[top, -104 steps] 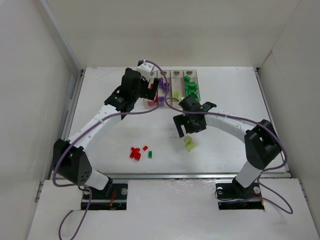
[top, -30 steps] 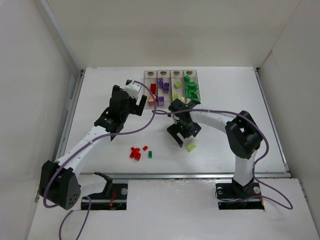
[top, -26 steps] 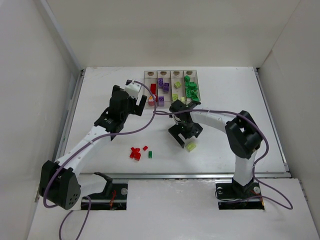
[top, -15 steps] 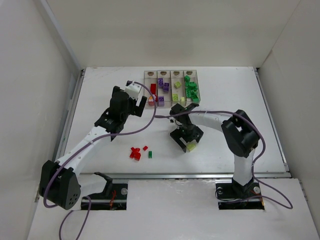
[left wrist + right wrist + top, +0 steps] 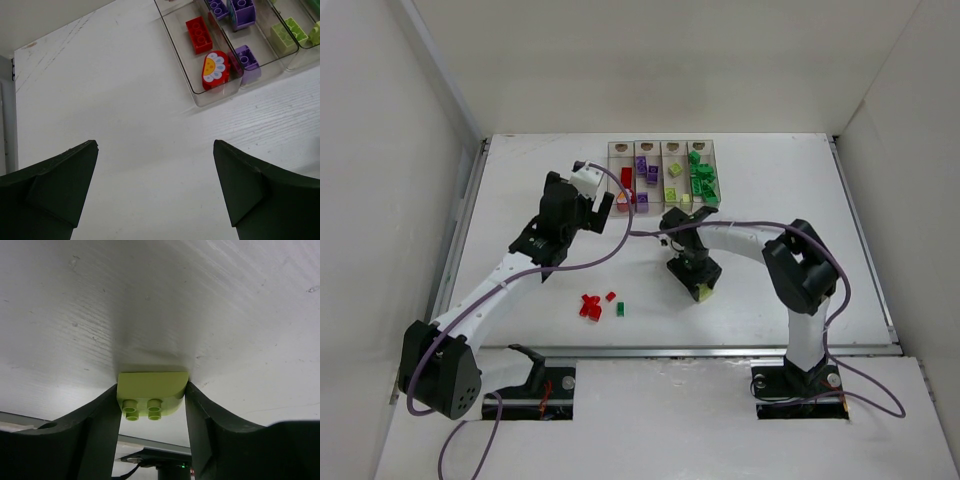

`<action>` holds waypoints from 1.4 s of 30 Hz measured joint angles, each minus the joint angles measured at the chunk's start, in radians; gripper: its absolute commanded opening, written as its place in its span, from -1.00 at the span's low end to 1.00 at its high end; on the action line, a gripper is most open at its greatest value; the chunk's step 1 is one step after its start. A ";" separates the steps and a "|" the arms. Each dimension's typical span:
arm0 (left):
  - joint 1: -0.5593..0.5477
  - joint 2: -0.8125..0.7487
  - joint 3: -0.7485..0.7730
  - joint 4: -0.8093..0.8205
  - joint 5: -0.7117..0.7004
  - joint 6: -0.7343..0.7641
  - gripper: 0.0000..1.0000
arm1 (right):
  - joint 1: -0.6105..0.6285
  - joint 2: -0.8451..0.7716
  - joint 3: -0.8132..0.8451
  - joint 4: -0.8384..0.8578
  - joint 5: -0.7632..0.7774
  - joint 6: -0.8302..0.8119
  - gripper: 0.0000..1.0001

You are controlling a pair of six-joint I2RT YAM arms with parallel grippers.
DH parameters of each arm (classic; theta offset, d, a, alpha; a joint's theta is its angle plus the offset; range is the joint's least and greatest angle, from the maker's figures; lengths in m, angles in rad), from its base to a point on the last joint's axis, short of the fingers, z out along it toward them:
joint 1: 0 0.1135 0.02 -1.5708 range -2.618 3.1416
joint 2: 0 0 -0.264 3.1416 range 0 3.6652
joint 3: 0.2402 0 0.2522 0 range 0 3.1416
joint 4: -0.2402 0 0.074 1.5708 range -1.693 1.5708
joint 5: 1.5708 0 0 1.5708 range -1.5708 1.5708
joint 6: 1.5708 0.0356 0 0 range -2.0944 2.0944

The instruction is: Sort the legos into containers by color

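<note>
Since yellow-green lego (image 5: 152, 385) lay flat on desk (image 5: 770, 200), pinched at both sides by right tool (image 5: 696, 284), likely for carrying to containers (image 5: 660, 147); left tool (image 5: 155, 150) spread wide, idle.

Your right tool (image 5: 697, 283) stood low on the worktop (image 5: 770, 200), its tip right at a yellow-green lego (image 5: 704, 293), on the near side of the containers (image 5: 661, 148). Its jaw gap was not readable from above. Your left tool (image 5: 595, 212) hung just left of the containers' near end. The bins held red, purple, yellow-green and green pieces, left to right. Loose red legos (image 5: 589, 307) and one green lego (image 5: 620, 309) lay together nearer the front edge.
</note>
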 measured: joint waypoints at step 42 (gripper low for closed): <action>0.002 -0.035 -0.163 0.007 -0.069 0.061 1.00 | -0.211 0.082 0.609 0.417 0.020 0.005 0.99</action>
